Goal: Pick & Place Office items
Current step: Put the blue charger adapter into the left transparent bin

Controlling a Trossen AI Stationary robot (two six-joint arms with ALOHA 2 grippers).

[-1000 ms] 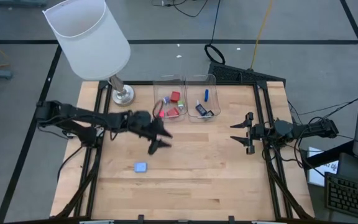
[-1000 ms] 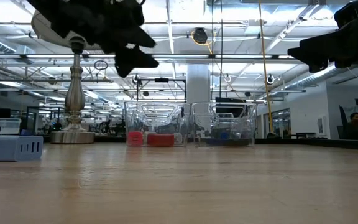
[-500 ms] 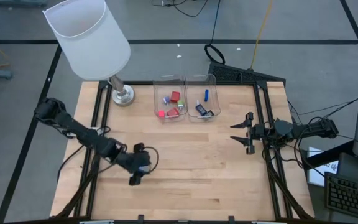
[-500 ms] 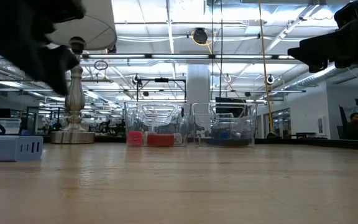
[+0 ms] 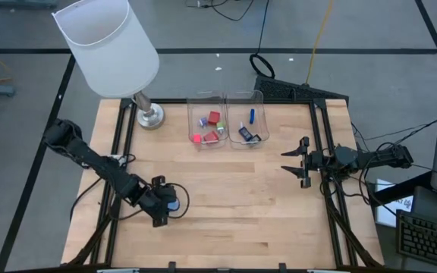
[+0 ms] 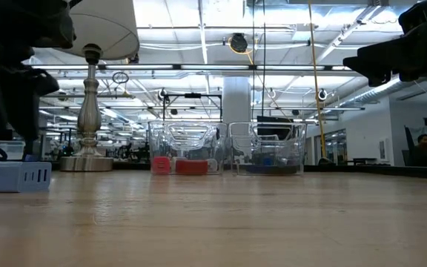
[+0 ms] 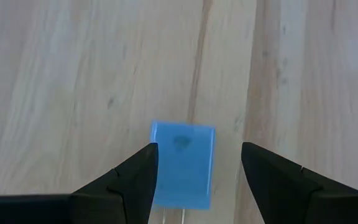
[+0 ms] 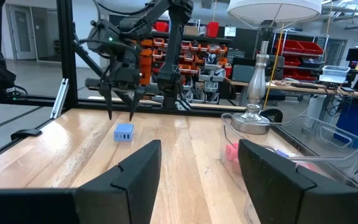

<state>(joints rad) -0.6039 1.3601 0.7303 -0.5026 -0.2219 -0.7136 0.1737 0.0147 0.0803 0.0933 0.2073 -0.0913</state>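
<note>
Overhead, the left gripper [image 5: 165, 206] hangs low over the near-left part of the wooden table [image 5: 234, 197], fingers spread and straddling a light blue piece [image 7: 183, 163] that lies flat on the boards with a gap on each side, ungrasped. Farther back, beside the lamp [image 5: 112, 53], two clear bins stand side by side: the left bin [image 5: 205, 127] holds red, pink and blue pieces, the right bin [image 5: 246, 125] dark blue and black ones. Meanwhile the right gripper [image 5: 293, 161] waits above the table's right edge, empty, its fingers parted.
</note>
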